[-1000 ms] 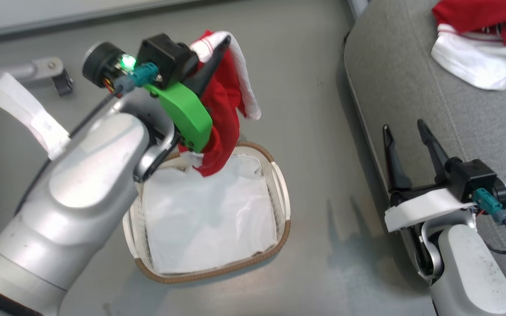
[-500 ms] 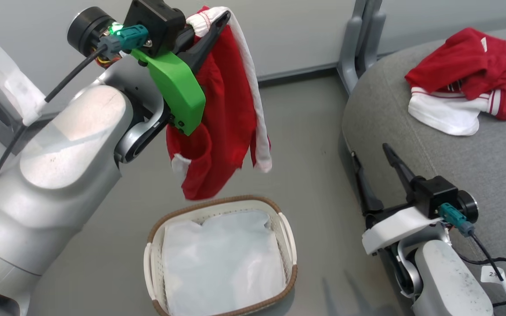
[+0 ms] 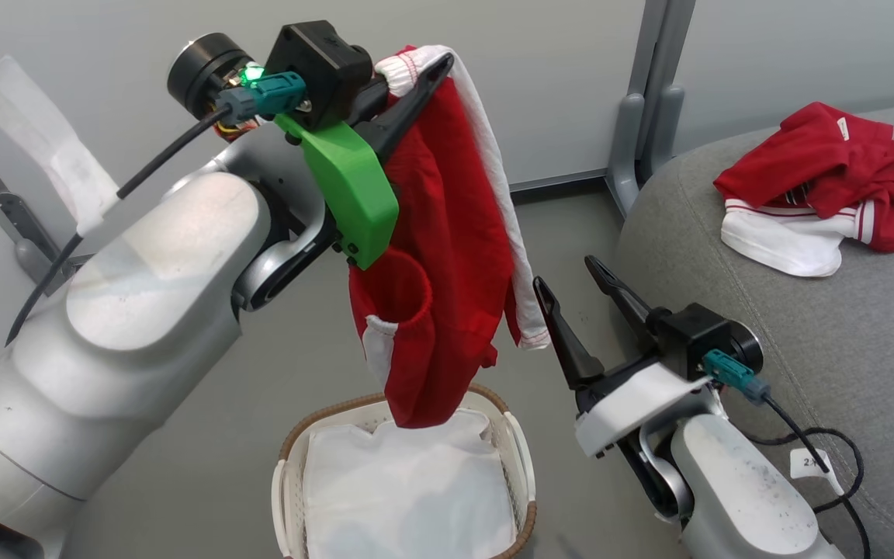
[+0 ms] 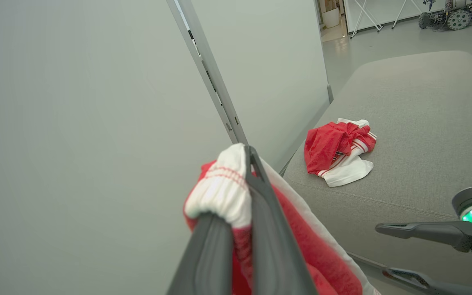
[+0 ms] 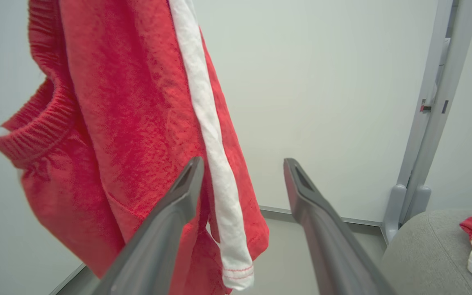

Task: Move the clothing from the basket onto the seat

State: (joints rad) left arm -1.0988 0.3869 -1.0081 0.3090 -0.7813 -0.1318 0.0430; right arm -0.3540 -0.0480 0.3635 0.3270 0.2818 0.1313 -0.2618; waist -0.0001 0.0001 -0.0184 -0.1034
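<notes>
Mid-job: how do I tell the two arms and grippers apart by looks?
The left arm and right arm share silver-grey shells and dark tapered jaws. The left gripper carries a green bracket and a green light; the right gripper has a white bracket. Each wrist bears a black camera block with a teal plug and black cable; the right cable wears a white tag.

Matt red knit cloth, ribbed cuff, is noted on the hanging garment [image 3: 455,256]. The basket [image 3: 522,466] is moulded in perforated cream plastic, rim woven brown, liner [image 3: 408,497] white cloth. The seat [image 3: 804,349] is upholstered in matt grey weave.
</notes>
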